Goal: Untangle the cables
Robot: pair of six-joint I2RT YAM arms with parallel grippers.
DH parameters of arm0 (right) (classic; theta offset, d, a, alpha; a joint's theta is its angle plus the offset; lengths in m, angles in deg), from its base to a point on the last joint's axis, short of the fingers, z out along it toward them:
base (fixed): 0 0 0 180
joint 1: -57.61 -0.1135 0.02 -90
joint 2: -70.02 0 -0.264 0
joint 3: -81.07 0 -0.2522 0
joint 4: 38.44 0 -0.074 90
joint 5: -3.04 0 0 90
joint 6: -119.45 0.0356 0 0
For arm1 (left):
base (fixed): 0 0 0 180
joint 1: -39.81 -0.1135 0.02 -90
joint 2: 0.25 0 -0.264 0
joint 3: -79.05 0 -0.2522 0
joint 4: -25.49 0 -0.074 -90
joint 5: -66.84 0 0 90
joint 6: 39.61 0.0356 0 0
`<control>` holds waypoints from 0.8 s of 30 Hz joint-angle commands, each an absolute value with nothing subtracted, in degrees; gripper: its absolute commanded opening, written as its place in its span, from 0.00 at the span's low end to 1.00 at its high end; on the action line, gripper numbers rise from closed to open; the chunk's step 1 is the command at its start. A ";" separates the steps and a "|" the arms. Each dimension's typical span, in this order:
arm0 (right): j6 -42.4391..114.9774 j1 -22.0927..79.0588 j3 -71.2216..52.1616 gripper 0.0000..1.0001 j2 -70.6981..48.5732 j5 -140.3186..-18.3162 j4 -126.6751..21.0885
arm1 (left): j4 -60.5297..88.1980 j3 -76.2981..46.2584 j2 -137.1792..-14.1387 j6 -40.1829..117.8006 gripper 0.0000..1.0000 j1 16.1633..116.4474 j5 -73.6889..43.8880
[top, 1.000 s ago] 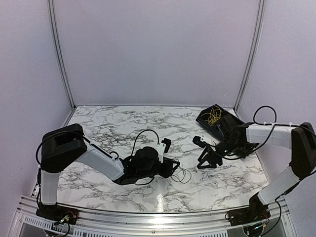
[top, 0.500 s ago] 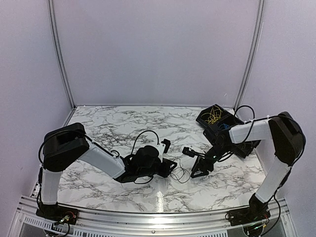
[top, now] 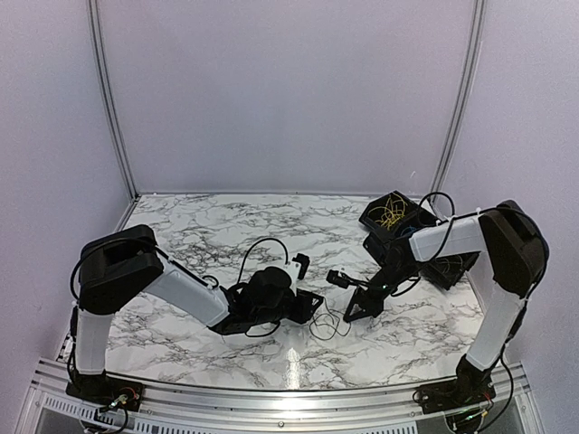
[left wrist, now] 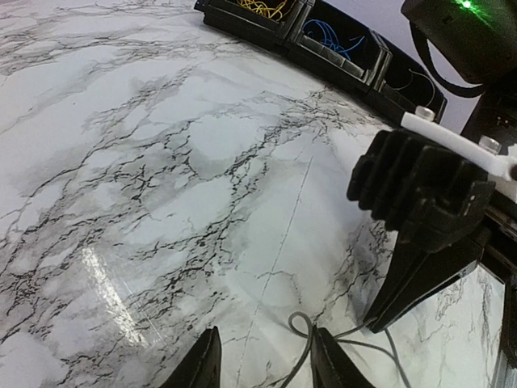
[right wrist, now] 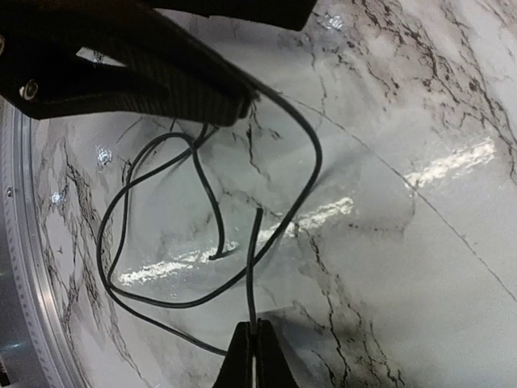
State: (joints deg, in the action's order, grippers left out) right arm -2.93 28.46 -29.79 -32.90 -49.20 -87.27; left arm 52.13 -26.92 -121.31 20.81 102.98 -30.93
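Fingertips of the right gripper pinch shut on one end of a thin black cable, which lies in loose loops on the white marble table, near centre. The left gripper stands open just left, a strand between its fingers. A yellow wire coil and a blue wire coil sit in a black compartment tray, far right.
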 commanded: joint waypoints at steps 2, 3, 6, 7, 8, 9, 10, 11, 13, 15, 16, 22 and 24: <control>-0.68 27.90 -27.82 0.00 -26.53 -56.31 -85.48 | 51.12 -30.94 -114.24 22.48 0.40 104.88 -38.24; -0.60 27.90 -27.06 0.00 -24.63 -57.27 -86.17 | 50.84 -32.28 -112.70 24.14 0.40 105.53 -39.18; -2.09 27.92 -22.83 0.00 -20.44 -58.55 -90.09 | 49.75 -34.65 -108.86 25.59 0.40 106.33 -39.58; -2.86 27.90 -20.87 0.00 -19.83 -58.94 -91.74 | 49.56 -35.28 -107.53 25.76 0.40 106.34 -39.52; -3.42 27.91 -18.98 0.00 -19.33 -59.45 -93.30 | 49.46 -35.80 -106.80 26.13 0.41 106.34 -39.51; -3.89 27.95 -17.23 0.00 -18.83 -60.36 -94.43 | 49.44 -36.12 -106.18 26.60 0.41 106.34 -39.55; -4.15 27.91 -15.90 0.00 -18.39 -60.65 -95.27 | 49.44 -36.32 -105.71 26.97 0.41 106.34 -39.59; -4.45 27.93 -14.74 0.00 -17.87 -60.62 -95.98 | 49.44 -36.46 -105.30 27.17 0.42 106.34 -39.66; -5.26 27.90 -12.83 0.00 -16.88 -60.63 -97.06 | 49.44 -36.37 -104.51 27.39 0.44 106.34 -39.73; -5.70 27.88 -11.60 0.00 -16.12 -61.34 -97.76 | 49.36 -35.96 -103.92 27.23 0.46 106.34 -40.16; -5.95 27.82 -11.05 0.00 -15.89 -61.75 -98.18 | 49.35 -35.76 -103.69 27.22 0.46 106.34 -40.40; -6.09 27.82 -8.78 0.00 -12.96 -61.41 -99.38 | 49.04 -35.82 -103.26 25.18 0.49 105.98 -42.37; -6.14 27.83 -8.38 0.00 -11.86 -60.95 -99.80 | 48.50 -35.95 -103.86 22.73 0.49 105.11 -42.20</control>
